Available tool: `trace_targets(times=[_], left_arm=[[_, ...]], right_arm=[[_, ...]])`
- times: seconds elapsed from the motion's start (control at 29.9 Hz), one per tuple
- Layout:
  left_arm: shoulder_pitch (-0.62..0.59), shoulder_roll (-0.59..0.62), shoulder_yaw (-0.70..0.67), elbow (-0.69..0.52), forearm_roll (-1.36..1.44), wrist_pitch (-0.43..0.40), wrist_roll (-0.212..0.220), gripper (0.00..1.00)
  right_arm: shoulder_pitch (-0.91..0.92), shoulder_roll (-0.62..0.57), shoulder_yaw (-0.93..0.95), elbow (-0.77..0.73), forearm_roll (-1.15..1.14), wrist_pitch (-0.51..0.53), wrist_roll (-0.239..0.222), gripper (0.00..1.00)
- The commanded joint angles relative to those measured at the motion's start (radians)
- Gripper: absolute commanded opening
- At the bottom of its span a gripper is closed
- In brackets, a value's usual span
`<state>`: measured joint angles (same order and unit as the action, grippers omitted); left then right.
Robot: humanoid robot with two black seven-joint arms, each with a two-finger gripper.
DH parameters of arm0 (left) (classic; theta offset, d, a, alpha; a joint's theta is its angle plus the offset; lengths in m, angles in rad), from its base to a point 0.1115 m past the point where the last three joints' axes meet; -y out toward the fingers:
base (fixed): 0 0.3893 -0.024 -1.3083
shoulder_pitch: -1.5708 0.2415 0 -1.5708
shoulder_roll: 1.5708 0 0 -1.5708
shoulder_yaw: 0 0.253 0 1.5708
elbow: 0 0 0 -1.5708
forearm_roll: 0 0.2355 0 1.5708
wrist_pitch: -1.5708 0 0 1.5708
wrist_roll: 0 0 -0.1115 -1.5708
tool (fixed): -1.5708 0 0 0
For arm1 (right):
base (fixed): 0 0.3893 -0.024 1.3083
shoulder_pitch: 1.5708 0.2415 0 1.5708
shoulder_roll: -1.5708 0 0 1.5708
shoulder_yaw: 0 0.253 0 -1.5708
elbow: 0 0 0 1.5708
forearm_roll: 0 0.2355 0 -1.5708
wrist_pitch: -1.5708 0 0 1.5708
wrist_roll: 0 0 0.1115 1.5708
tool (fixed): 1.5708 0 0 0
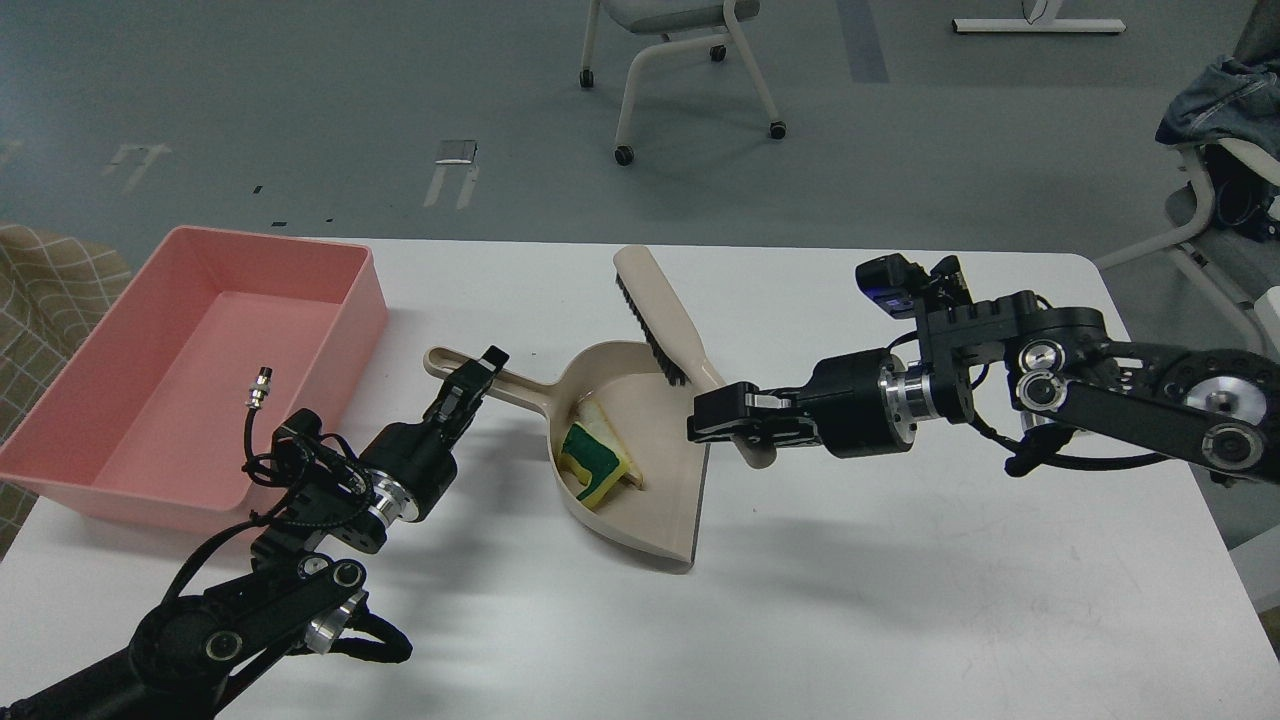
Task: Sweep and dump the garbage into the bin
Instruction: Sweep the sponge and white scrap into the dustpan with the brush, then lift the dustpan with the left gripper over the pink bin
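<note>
The beige dustpan (655,500) lies on the white table (900,600), its handle pointing left. My left gripper (470,380) is shut on the dustpan handle (500,381). Inside the pan lie the yellow sponge piece (592,468), dark side up, and the whitish bread slice (592,412) behind it. My right gripper (725,420) is shut on the handle of a beige brush (662,322), held lifted above the pan's right edge with black bristles facing left. The pink bin (190,370) stands at the table's left, with nothing in it.
A wheeled chair (680,60) stands on the floor beyond the table. Another chair with clothes (1225,150) is at the far right. A checked cloth (45,290) lies left of the bin.
</note>
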<state>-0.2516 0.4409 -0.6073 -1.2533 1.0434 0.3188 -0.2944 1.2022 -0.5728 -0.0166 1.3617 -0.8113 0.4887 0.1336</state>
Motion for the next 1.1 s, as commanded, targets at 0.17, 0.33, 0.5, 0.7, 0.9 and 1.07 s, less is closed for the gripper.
trace_targets(times=[0.17,0.33,0.5,0.7,0.9,1.07], left_arm=[[-0.005,-0.005,-0.017,-0.008,-0.151,-0.012,0.0,0.0],[-0.009,0.018,-0.06,-0.052,-0.171,-0.036,0.014,0.0],[-0.021,0.107,-0.094,-0.144,-0.238,-0.055,0.049,0.0],[-0.021,0.255,-0.141,-0.236,-0.321,-0.093,0.057,0.0],[-0.014,0.427,-0.17,-0.316,-0.45,-0.124,0.055,0.0],[0.008,0.573,-0.184,-0.345,-0.542,-0.164,0.046,0.0]], right_arm=[[0.004,-0.258,0.009,0.036,0.004,0.0,0.0,0.0],[-0.041,-0.397,0.023,0.096,0.004,0.0,0.003,0.0],[-0.137,-0.443,0.069,0.105,0.003,0.0,0.063,0.0],[-0.24,-0.438,0.13,0.096,0.0,0.0,0.077,0.0],[-0.285,-0.411,0.161,0.097,-0.005,0.0,0.077,0.0],[-0.286,-0.407,0.162,0.097,-0.005,0.0,0.077,0.0]])
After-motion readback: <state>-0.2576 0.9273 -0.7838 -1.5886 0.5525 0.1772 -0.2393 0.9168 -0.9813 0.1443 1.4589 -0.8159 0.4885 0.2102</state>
